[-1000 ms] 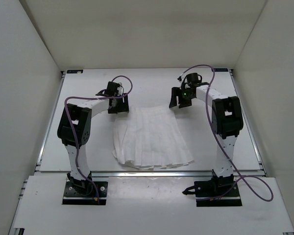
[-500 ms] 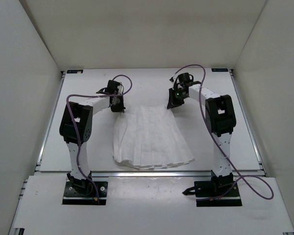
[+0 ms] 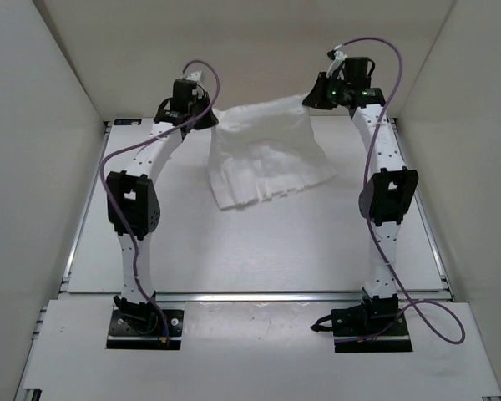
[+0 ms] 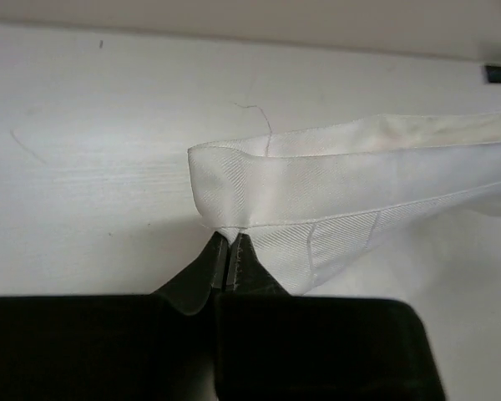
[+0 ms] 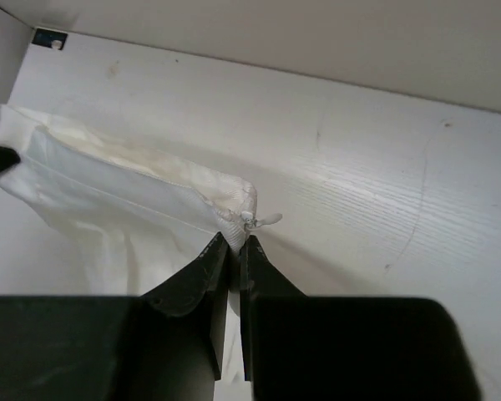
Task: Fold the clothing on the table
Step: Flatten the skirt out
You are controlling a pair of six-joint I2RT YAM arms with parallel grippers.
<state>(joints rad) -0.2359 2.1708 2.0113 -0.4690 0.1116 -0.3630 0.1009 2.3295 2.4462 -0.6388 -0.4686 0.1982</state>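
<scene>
One garment (image 3: 267, 150), waistband crosswise, hem nearward

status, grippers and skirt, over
Left gripper shut on the clothing, one waistband corner. Right gripper shut on the other corner. Clothing held up, hem hanging. Nothing in the way.

Clothing (image 4: 359, 188) beyond left-wrist view's right edge

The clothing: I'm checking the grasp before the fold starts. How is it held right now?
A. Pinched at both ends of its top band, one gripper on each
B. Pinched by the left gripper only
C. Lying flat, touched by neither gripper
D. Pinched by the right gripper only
A: the wrist views show the left gripper and the right gripper each shut on one end of the top band of the clothing.
</scene>
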